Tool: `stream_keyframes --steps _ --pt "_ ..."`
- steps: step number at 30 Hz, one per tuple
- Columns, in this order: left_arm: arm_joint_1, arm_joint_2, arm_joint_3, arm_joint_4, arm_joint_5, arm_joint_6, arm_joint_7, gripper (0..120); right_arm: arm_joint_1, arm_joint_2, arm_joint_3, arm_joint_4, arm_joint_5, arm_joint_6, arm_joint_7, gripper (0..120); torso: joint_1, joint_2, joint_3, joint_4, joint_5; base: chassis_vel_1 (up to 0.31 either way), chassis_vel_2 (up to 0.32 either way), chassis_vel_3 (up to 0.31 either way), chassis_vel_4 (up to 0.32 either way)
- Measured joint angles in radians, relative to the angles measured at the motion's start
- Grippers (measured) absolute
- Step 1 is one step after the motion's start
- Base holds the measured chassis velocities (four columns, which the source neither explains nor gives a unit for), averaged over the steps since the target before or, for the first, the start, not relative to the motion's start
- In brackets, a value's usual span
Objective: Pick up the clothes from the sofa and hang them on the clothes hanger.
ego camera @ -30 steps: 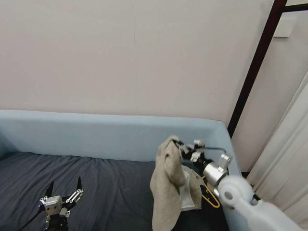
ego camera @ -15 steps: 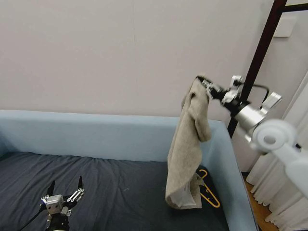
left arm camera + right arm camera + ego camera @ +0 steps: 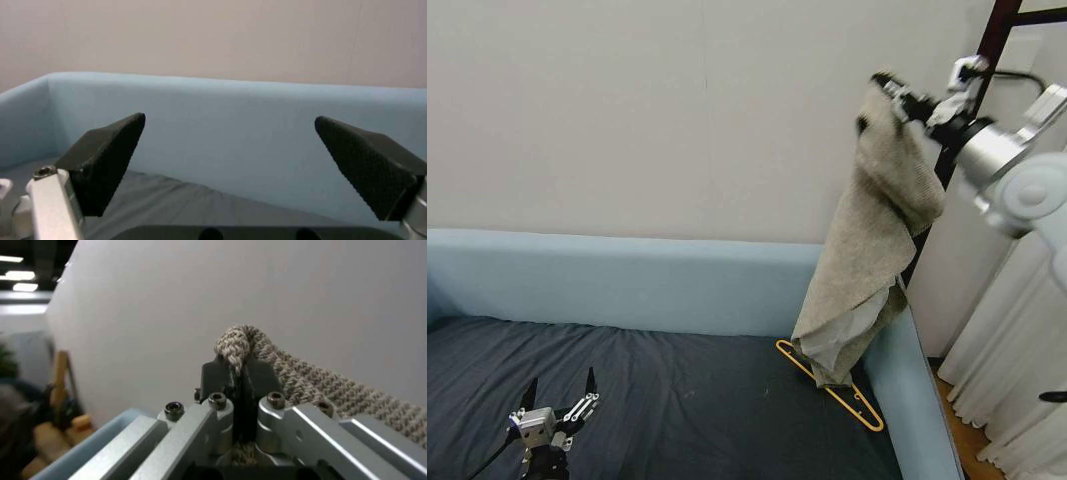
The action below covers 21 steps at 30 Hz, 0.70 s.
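A beige knitted garment point(image 3: 872, 240) hangs from my right gripper point(image 3: 893, 90), which is shut on its top edge high at the upper right, in front of the wall. Its lower end dangles above the sofa's right end. The right wrist view shows the knit point(image 3: 300, 380) pinched between the shut fingers point(image 3: 237, 377). A dark pole of the clothes stand point(image 3: 962, 120) rises just behind that gripper. An orange hanger point(image 3: 837, 390) lies on the sofa seat under the garment. My left gripper point(image 3: 557, 405) stands open low over the seat at the left, with its fingers point(image 3: 107, 160) spread on nothing.
The sofa has a light blue backrest point(image 3: 627, 285) and a dark grey seat point(image 3: 677, 400). Its right arm point(image 3: 912, 390) runs beside white curtains point(image 3: 1017, 380). A plain wall fills the background.
My right gripper has lifted the garment from the sofa seat up and to the right, towards the dark pole. The orange hanger now lies uncovered. The left gripper has stayed put.
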Motion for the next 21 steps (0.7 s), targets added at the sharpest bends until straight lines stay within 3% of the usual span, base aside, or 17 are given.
stream_keyframes --steps 6,9,10,15,21 --pt "0.006 0.016 -0.035 0.014 -0.009 -0.015 -0.003 100 -0.207 0.074 -0.133 0.038 -0.157 0.044 -0.07 0 0.0 0.0 0.0 -0.0001 0.0 0.0 0.0 0.0 0.0" --pt "0.008 0.026 -0.055 0.023 -0.017 -0.018 -0.003 100 -0.359 0.156 -0.22 -0.006 -0.291 0.079 -0.114 0 0.0 0.0 0.0 -0.0005 0.0002 0.0 0.0 0.0 0.0" --pt "0.008 0.026 -0.055 0.023 -0.017 -0.018 -0.003 100 -0.359 0.156 -0.22 -0.006 -0.291 0.079 -0.114 0 0.0 0.0 0.0 -0.0005 0.0002 0.0 0.0 0.0 0.0" --pt "0.014 0.027 -0.066 0.029 -0.017 -0.026 -0.005 100 -0.527 0.314 -0.275 -0.144 -0.5 0.128 -0.105 0 0.0 0.0 0.0 -0.0001 0.0001 0.0 0.0 0.0 0.0" --pt "0.012 0.024 -0.07 0.036 -0.016 -0.029 -0.006 100 -0.6 0.366 -0.297 -0.183 -0.558 0.128 -0.046 6 0.0 0.0 0.0 -0.0003 0.0 0.0 0.0 0.0 0.0"
